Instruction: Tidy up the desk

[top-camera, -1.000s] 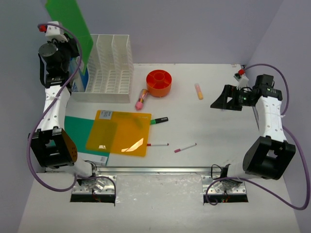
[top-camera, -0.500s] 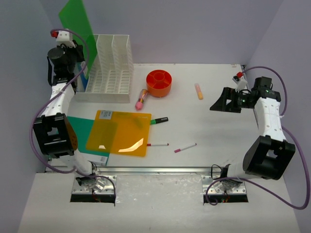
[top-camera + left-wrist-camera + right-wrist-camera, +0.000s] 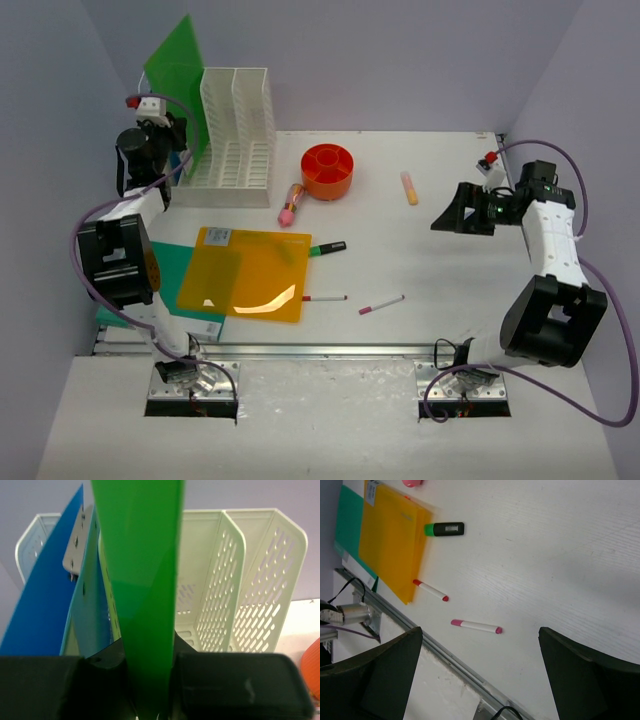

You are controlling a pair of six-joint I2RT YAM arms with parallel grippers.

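Desk [image 3: 450, 270]: white top, spread under both arms, edged by a rail at the near side.
Left gripper [image 3: 150, 680]: clenched on green folder [image 3: 142, 580], which is held upright over left slots of rack [image 3: 240, 580].
Right gripper [image 3: 480, 670]: released, fingers spread wide, held above desk near two pens [image 3: 476, 626].
Orange folder [image 3: 245, 272]: laid over teal folder [image 3: 170, 262], with highlighter [image 3: 328, 248] just beside it.
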